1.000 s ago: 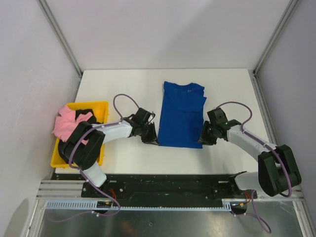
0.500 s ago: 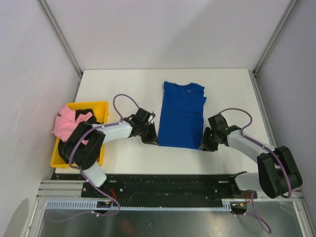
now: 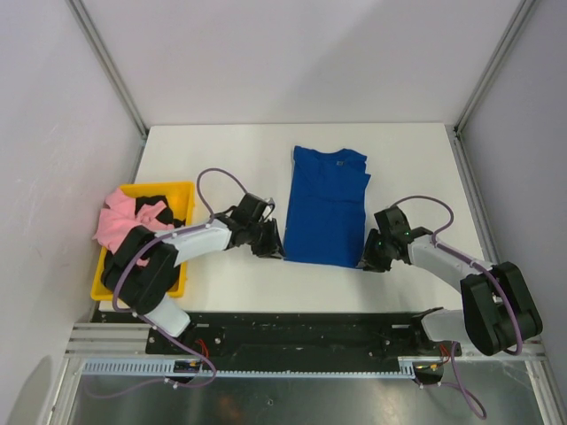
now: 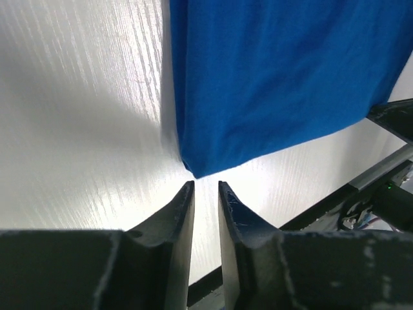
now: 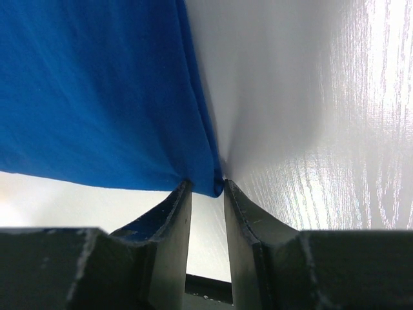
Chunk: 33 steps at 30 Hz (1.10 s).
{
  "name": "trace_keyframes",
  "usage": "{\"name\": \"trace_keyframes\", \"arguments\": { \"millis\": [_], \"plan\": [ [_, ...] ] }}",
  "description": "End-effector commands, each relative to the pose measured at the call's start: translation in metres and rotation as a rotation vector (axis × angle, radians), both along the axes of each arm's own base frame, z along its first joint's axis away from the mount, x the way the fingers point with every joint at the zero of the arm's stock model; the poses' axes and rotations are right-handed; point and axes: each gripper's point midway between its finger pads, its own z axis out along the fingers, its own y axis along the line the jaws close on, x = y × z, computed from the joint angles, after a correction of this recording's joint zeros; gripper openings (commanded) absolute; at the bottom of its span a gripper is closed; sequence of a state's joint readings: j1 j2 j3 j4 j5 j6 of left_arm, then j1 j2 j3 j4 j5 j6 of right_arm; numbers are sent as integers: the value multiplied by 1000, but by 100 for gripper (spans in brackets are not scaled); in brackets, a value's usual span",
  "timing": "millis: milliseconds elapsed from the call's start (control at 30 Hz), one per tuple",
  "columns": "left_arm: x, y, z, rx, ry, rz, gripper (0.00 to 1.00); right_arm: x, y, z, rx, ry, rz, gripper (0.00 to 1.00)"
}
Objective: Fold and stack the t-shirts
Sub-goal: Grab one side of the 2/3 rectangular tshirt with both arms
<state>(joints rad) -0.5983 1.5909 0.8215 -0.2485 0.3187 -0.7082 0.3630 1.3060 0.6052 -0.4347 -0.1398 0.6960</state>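
Matt cloth t-shirt, smooth wood-grain table

Setting: your robot test cell, lab-type. Evidence you can check: white wood-grain surface; plain white enclosure walls; aluminium frame posts; slotted metal mounting rail at the near edge; exposed purple cabling.

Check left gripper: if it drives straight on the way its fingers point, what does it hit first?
Most likely the near corner of the blue t-shirt, lying just ahead of the left gripper. Depth is unclear, so it may meet the cloth edge or skim it.
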Motion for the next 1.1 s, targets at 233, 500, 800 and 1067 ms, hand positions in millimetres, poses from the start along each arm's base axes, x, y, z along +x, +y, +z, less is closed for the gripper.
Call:
{"name": "trace_keyframes", "arguments": {
  "millis": [233, 500, 800, 1067],
  "plan": [
    [8, 7, 14, -31, -33, 46, 38, 9, 0, 0, 9, -27, -30, 16],
    [15, 4, -1, 0, -5, 50, 37, 9, 2, 0, 13, -26, -26, 13],
    [14, -1, -11, 11, 16, 43, 37, 8, 1, 1, 9, -26, -26, 13],
    [12, -5, -12, 7, 19, 35, 37, 8, 3, 0, 10, -25, -22, 13]
  ]
}}
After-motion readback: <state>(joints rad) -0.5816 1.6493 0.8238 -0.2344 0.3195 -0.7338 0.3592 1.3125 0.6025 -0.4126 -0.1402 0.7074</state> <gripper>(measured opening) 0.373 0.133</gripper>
